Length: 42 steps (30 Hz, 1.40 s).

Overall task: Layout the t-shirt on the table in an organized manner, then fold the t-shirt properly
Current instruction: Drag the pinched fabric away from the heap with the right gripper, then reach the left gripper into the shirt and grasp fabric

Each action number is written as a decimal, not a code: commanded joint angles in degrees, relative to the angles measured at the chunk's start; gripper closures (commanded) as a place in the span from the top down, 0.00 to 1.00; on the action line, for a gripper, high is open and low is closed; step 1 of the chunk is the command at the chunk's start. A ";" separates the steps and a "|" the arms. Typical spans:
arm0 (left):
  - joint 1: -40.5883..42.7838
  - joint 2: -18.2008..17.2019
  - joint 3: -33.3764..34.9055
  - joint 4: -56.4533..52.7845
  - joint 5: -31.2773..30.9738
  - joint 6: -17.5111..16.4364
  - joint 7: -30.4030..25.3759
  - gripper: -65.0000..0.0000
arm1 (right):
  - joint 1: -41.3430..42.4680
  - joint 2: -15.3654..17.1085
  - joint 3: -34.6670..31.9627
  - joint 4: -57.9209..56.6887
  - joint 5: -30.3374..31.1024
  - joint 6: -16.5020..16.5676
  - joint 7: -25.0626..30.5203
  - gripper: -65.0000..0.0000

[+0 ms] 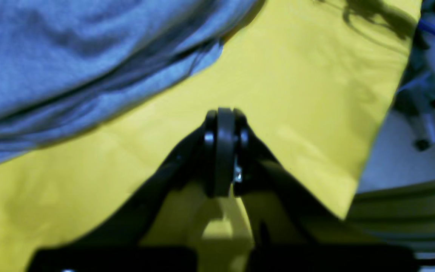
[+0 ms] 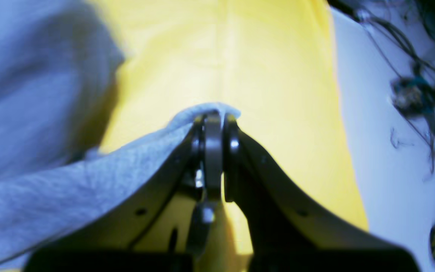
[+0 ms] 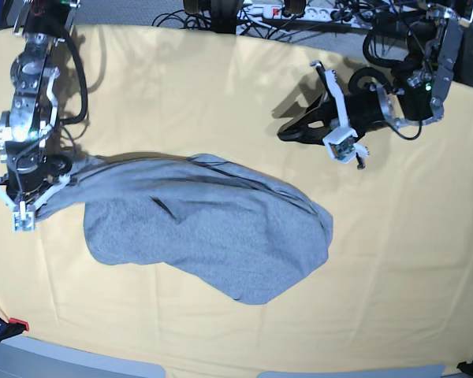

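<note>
The heather-grey t-shirt [image 3: 213,228] lies crumpled in a wide, uneven heap on the yellow table [image 3: 221,94], plain side up, with no lettering showing. On the base view's left, my right gripper [image 3: 59,167] is shut on a corner of the shirt. The right wrist view shows the grey t-shirt [image 2: 51,196] hem pinched in the right gripper [image 2: 213,113]. My left gripper [image 3: 285,132] hovers over bare cloth beyond the shirt's far right side. In its own view the left gripper [image 1: 223,113] is shut on nothing, apart from the t-shirt [image 1: 70,56] at upper left.
A power strip and tangled cables [image 3: 284,12] lie past the table's far edge. The table edge [image 1: 372,151] runs close to the right of the left gripper, with pale floor and equipment beyond. Loose cables [image 2: 410,94] lie on the floor to the right of the right gripper.
</note>
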 commanded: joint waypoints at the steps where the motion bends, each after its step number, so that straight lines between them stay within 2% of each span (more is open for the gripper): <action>1: -1.27 -0.63 0.70 0.74 0.04 -0.43 -2.21 0.00 | 1.97 1.11 0.35 -0.48 -1.57 -1.46 1.22 0.00; 4: -3.45 -0.46 3.56 0.74 4.59 -0.43 -5.01 0.00 | 4.81 1.11 0.35 -3.76 -3.43 -4.57 -0.79 0.00; 6: -4.66 0.59 4.76 0.74 7.91 2.45 -5.88 0.00 | 6.05 1.09 0.39 -5.11 -4.50 -6.69 -1.33 0.00; 8: -5.60 2.14 5.49 0.50 9.22 5.18 -5.86 0.00 | 6.88 1.09 0.39 -5.90 -4.79 -7.26 -1.33 0.00; 12: -8.33 5.77 6.32 -3.63 9.94 5.95 -6.51 0.00 | 7.41 1.09 0.37 -6.12 -4.39 -4.33 -1.33 0.00; 16: -13.86 9.97 8.11 -14.01 9.51 5.88 -7.74 0.02 | 7.26 1.09 0.39 -6.12 -4.37 -3.06 -1.79 0.00; 17: -15.50 11.10 8.85 -16.98 9.25 5.73 -7.74 0.13 | 7.26 1.09 0.39 -6.12 -4.37 -2.80 -1.79 0.01; 20: -20.13 14.36 11.74 -25.79 7.85 5.38 -7.45 0.50 | 7.26 1.09 0.37 -6.12 -3.91 -2.82 -2.34 0.18; 21: -21.57 15.37 12.83 -28.46 7.15 4.52 -7.41 0.58 | 7.26 1.09 0.37 -6.12 -3.34 -2.86 -2.51 0.22; 22: -22.86 16.28 13.99 -30.91 6.71 3.08 -7.32 0.61 | 7.26 1.09 0.37 -6.12 -2.80 -2.86 -2.67 0.24; 24: -25.09 17.77 16.41 -34.45 6.75 -0.39 -7.32 0.60 | 7.26 0.94 0.37 -6.12 -2.67 -2.67 -2.86 0.24; 25: -26.03 18.40 17.57 -35.54 6.78 -0.43 -7.32 0.60 | 7.26 0.94 0.37 -6.12 -2.67 -2.67 -3.10 0.24; 30: -29.38 21.97 22.03 -37.90 12.07 -0.02 -7.56 0.60 | 7.26 0.94 0.39 -6.12 -2.67 -1.99 -3.30 0.24; 33: -30.10 23.43 24.02 -38.25 15.30 2.89 -7.52 0.59 | 7.26 0.94 0.37 -6.12 -2.64 -1.33 -3.32 0.24; 34: -30.08 23.76 24.68 -38.25 16.76 3.56 -7.50 0.52 | 7.26 0.94 0.39 -6.12 -2.64 -1.36 -3.32 0.24; 35: -30.08 23.82 25.31 -38.25 18.25 4.46 -7.41 0.39 | 7.26 0.94 0.39 -6.12 -2.67 -1.38 -3.32 0.24; 37: -30.10 23.78 26.69 -38.25 20.55 6.67 -6.93 0.04 | 7.26 0.94 0.39 -6.12 -2.67 -1.38 -3.32 0.24; 38: -30.12 23.80 27.15 -38.25 20.74 7.52 -6.14 0.00 | 7.26 0.96 0.39 -6.12 -2.67 -1.40 -3.32 0.24; 39: -30.27 23.80 27.45 -38.25 20.46 7.69 -5.05 0.00 | 7.28 0.96 0.39 -6.12 -2.64 -1.40 -3.30 0.24; 42: -31.63 23.78 27.43 -38.10 16.94 6.29 0.35 0.00 | 7.26 0.98 0.39 -6.12 -2.64 -1.09 -3.32 0.24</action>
